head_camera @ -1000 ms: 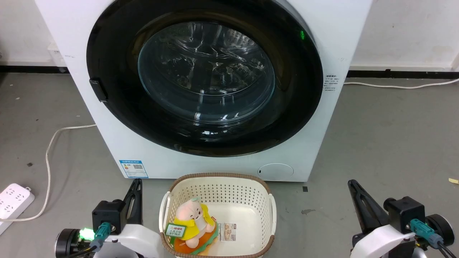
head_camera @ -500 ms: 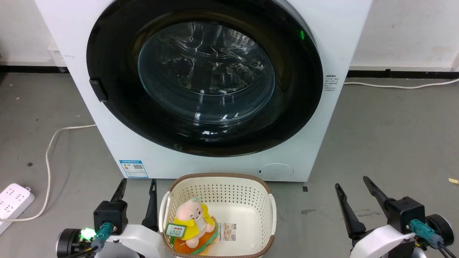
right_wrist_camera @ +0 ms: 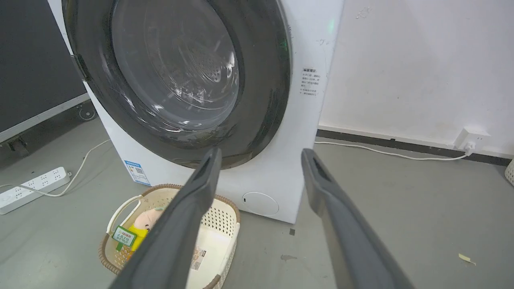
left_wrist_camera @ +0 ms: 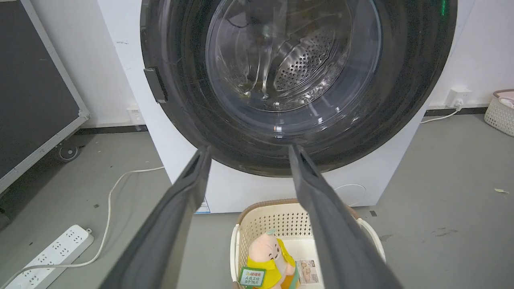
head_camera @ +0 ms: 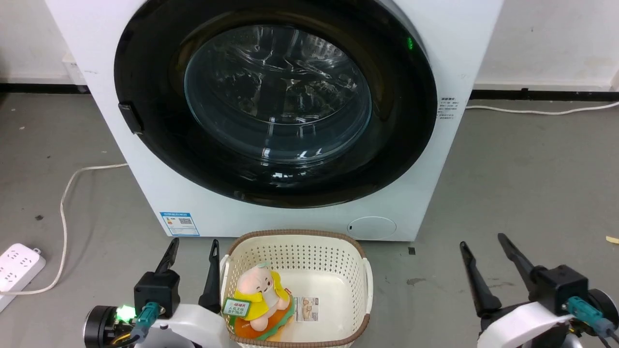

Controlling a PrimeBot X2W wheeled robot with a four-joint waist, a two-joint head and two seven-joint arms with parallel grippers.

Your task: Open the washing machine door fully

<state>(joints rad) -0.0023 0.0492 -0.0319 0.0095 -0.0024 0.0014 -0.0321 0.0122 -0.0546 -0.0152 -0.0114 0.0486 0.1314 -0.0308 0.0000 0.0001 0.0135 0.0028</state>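
- Door status first: the washing machine door sits closed and flush against the washing machine, filling the head view from 10 to 2 o'clock. As I judge it, none of the task is done yet.
- Both grippers are released and hold nothing. The left gripper is at 7 o'clock and the right gripper at 5 o'clock, jaws spread, well apart from the door.
- The edge tab sits at 9 o'clock on the door's rim, so I expect the left arm to take it (the hinge is probably opposite, at 3 o'clock, though I cannot see it).
- Risk: the tab is small and glossy, so a shallow pinch could slip off and leave the door latched.
- Risk: the basket with its plush toy stands at 6 o'clock just before the machine, right beside the left gripper's inner finger. A careless lift could knock it.
- Risk: a door swinging toward 3 o'clock could strike the right arm if I raise it there.
- Writing: a blue sticker low on the machine's front at 7 o'clock carries a QR code. A block of small print sits at 3 o'clock, and the toy's green tag bears characters. None of it is legible to me, and I see no brand name.
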